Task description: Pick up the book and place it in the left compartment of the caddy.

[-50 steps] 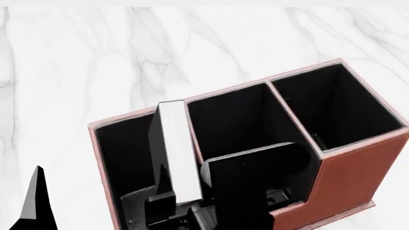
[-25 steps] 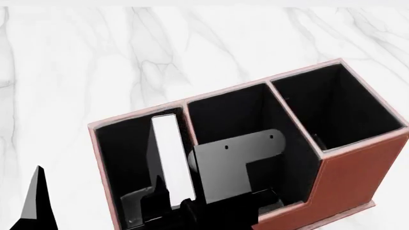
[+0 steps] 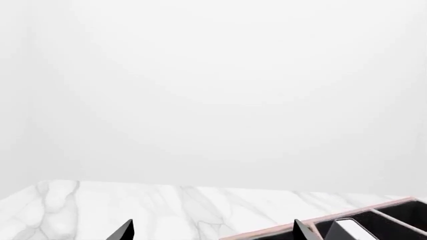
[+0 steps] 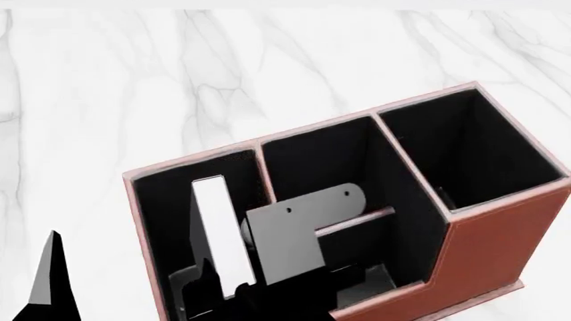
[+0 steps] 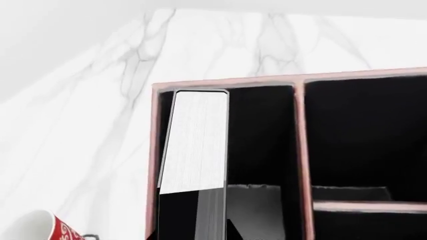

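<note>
The reddish-brown caddy [image 4: 499, 231] stands on the marble table, front right in the head view. The black book [image 4: 214, 227], white page edge up, stands upright inside the left compartment [image 4: 165, 200], tilted slightly. My right gripper [image 4: 218, 291] is shut on the book's near end, low in that bay. In the right wrist view the book [image 5: 195, 140] fills the left side of the bay, between my fingers [image 5: 233, 232]. My left gripper [image 3: 213, 235] is open and empty, left of the caddy; one of its fingers [image 4: 51, 274] shows in the head view.
A red-and-white mug [image 5: 47, 227] sits on the table outside the caddy's left wall. The two short bays with the crossbar [image 4: 357, 221] and the square tall bay [image 4: 464, 147] lie right of the book. My right arm's grey bracket [image 4: 295, 227] hangs over the middle bays.
My right gripper has carried the book leftwards and lower into the left compartment, away from the divider wall. The grey bracket has swung left with it. The left arm has not moved.
</note>
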Robot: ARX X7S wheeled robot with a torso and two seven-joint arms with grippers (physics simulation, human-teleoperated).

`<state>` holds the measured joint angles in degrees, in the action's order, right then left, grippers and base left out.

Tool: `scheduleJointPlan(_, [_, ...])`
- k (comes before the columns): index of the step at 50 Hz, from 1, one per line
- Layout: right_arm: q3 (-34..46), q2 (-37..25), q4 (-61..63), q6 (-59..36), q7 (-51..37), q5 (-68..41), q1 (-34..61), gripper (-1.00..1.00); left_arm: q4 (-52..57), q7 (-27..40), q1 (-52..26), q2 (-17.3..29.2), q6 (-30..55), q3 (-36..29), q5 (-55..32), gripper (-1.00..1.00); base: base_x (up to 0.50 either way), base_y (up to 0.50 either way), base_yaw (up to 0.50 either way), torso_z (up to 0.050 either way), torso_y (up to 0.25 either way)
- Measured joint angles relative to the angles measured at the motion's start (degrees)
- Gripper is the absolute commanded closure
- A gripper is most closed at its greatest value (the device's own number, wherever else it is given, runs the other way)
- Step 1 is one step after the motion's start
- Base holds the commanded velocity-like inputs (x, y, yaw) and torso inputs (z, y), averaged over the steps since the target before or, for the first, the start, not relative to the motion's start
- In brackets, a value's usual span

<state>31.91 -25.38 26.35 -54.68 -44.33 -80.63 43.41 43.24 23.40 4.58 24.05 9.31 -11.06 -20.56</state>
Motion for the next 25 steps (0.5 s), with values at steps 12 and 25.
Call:
scheduleJointPlan(12, [1.5, 0.5, -1.9, 0.5, 2.4, 2.5, 0.0, 1.0, -0.3, 0.0, 0.0, 0.1, -0.3, -0.1, -0.1, -1.0, 0.0, 0.0, 0.0, 0.0, 0.002])
scheduleJointPlan(25, [3.1, 0.9, -4.4, 1.6, 5.5, 5.6, 0.2, 1.0, -0.5, 0.2, 0.0, 0.3, -0.5, -0.3, -0.1, -1.0, 0.0, 0.0, 0.0, 0.001, 0.001])
